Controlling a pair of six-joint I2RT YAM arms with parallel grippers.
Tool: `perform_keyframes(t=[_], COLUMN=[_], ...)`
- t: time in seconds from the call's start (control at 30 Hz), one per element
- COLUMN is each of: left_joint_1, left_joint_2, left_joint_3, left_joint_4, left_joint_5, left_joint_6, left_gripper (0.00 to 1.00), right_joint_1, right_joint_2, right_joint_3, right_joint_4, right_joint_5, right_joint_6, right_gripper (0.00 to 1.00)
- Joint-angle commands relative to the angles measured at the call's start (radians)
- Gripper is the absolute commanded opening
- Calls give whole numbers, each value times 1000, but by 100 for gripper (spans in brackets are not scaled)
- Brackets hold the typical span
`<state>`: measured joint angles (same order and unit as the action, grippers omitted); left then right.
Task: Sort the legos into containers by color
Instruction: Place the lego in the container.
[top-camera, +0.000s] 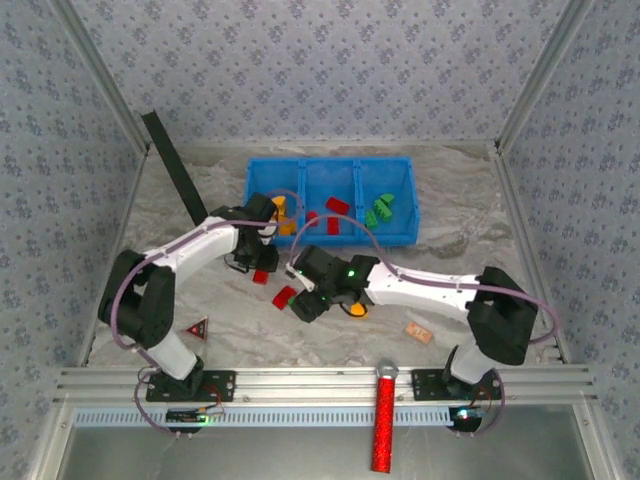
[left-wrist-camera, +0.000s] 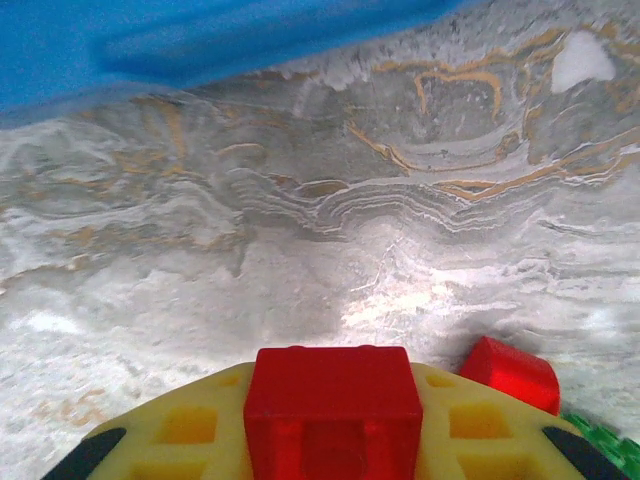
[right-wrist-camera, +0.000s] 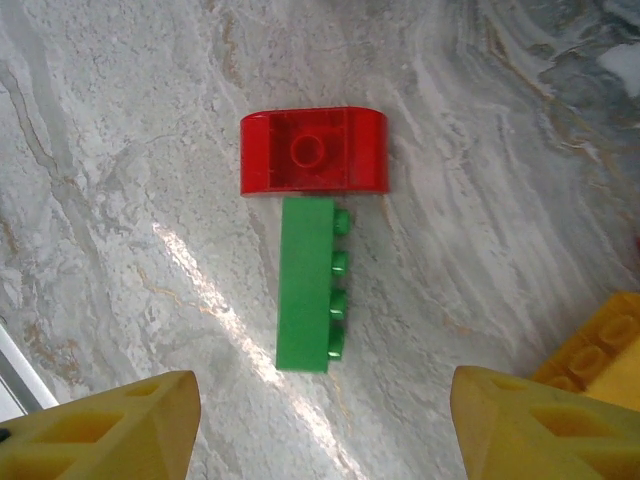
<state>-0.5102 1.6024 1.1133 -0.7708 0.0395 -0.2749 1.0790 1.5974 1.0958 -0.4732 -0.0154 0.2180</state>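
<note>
My left gripper (left-wrist-camera: 333, 405) is shut on a red lego (left-wrist-camera: 333, 395), held low over the marble table just in front of the blue containers (left-wrist-camera: 150, 40). From above, that gripper (top-camera: 262, 262) is left of centre with the red lego (top-camera: 262, 277) at its tip. Another red lego (left-wrist-camera: 510, 372) lies just to its right. My right gripper (right-wrist-camera: 325, 420) hangs open above a green lego (right-wrist-camera: 308, 285) that touches a rounded red lego (right-wrist-camera: 313, 152); nothing is between its fingers. An orange lego (right-wrist-camera: 610, 340) lies at its right. The containers (top-camera: 405, 170) hold yellow, red and green legos in separate compartments.
A pale peach block (top-camera: 420, 332) lies near the right arm. A red-and-black triangle (top-camera: 197, 327) sits by the left arm's base. A red glittery cylinder (top-camera: 385, 420) stands on the front rail, and a black bar (top-camera: 175, 165) leans at the far left.
</note>
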Motion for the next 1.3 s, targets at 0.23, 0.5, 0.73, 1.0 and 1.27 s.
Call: perform_keyframes(t=[0.23,0.5,0.73,1.0,1.27], left_joint_1=[79,84,72,-15,-56], left_joint_2=[-233,-296,-174,178,723], left_joint_3=[53,192,409,847,1490], left_joint_4=[-149,-194,-151,-125,-310], left_joint_5=[-20,27,100,125,178], left_joint_6=[-18,-23,-9,23,66], left_gripper=[20,21,22,23,23], right_joint_1=[34,47,59,74,112], right_joint_2=[125,192,227,268,313], right_joint_3=[46,67,67,71,88], right_joint_4=[76,84,82,68,22], right_joint_5=[-40,-26,13,79,149], right_joint_6=[-24,-35,-39,-24,-15], right_gripper=[70,71,71,71,72])
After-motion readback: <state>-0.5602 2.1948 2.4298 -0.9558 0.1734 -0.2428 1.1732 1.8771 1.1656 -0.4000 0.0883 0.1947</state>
